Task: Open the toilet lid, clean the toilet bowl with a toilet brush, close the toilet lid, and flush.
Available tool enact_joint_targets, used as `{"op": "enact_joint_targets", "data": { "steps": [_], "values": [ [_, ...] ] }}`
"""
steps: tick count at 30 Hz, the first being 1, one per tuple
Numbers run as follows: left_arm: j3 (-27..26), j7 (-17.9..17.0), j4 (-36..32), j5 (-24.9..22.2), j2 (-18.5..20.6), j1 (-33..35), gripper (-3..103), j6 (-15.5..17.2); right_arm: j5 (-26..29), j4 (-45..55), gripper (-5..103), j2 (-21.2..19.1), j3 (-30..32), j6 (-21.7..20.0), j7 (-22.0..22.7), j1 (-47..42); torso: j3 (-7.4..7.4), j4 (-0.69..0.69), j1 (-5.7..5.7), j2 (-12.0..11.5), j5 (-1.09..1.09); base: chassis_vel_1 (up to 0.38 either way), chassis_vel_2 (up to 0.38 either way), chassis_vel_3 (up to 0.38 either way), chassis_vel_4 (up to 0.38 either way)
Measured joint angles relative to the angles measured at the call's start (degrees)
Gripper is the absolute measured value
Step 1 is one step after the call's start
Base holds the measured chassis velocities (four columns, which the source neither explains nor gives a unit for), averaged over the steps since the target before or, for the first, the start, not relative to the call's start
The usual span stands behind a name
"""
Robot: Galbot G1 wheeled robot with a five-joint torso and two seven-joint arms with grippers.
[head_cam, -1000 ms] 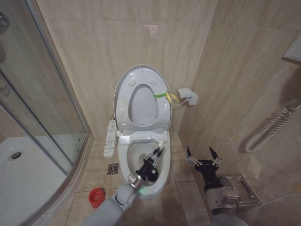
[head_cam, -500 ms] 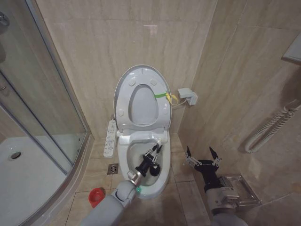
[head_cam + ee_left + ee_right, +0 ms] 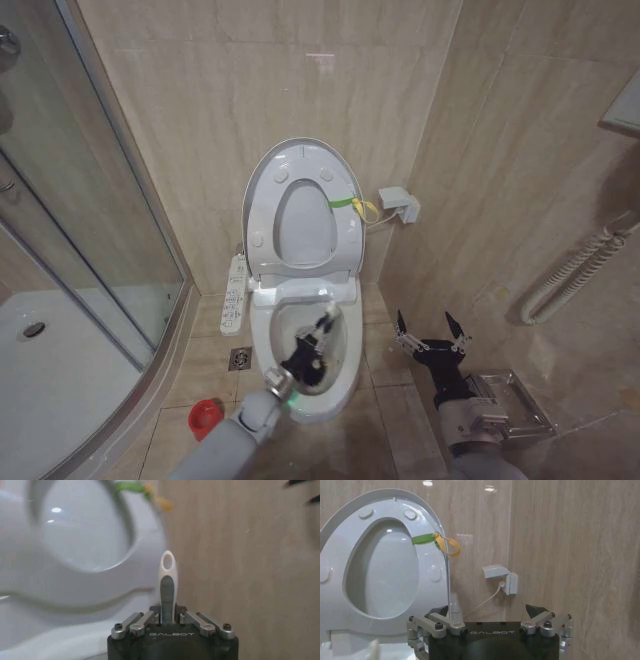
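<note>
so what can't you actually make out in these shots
- Brush head: in the head view the left gripper partly covers the toilet brush down in the toilet bowl; the left wrist view shows just its handle end.
- Bowl stains: too small, behind the gripper.
- Red cup: its inside is too small to see.

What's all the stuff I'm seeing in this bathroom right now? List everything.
toilet lid: one, white with green-yellow band, raised against back wall
toilet bowl: one, white, on floor under lid
toilet brush: one, white handle, in left gripper over bowl
red cup: one, floor left of bowl
button panel: one, white, left of bowl
wall socket: one, white, right of lid
floor drain: one, left of bowl
left gripper: black, inside bowl
right gripper: black, open, right of bowl
</note>
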Motion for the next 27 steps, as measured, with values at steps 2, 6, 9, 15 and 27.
{"op": "enact_joint_targets", "data": {
  "steps": [2,6,9,15,27],
  "values": [
    [-0.53,0.20,2.05,-0.67,0.06,-0.69,18,-0.52,0.00,0.00,100,0.00,0.00,0.00,0.00,0.00,0.01,0.01,0.01,0.00,0.00,0.000,0.000,0.000,0.000],
    [-1.11,0.14,0.66,-0.91,0.46,-0.73,18,-0.64,0.00,0.00,100,0.00,0.00,0.00,0.00,0.00,0.01,0.01,0.01,0.00,0.01,0.000,0.000,0.000,0.000],
    [-0.47,-0.34,-3.82,-0.84,0.65,0.10,18,-0.08,0.00,0.00,100,0.00,0.00,0.00,0.00,0.00,0.01,0.00,0.01,0.00,0.01,0.000,0.000,0.000,0.000],
    [1.72,-2.14,-10.39,0.33,0.80,1.35,18,2.01,0.00,0.00,100,0.00,0.00,0.00,0.00,0.00,0.00,0.00,0.01,0.00,0.01,0.000,0.000,0.000,0.000],
    [0.89,-1.42,-3.32,1.46,-0.12,0.94,18,1.01,0.00,0.00,100,0.00,0.00,0.00,0.00,0.00,0.00,0.00,0.00,0.00,0.00,0.000,0.000,0.000,0.000]
  ]
}}
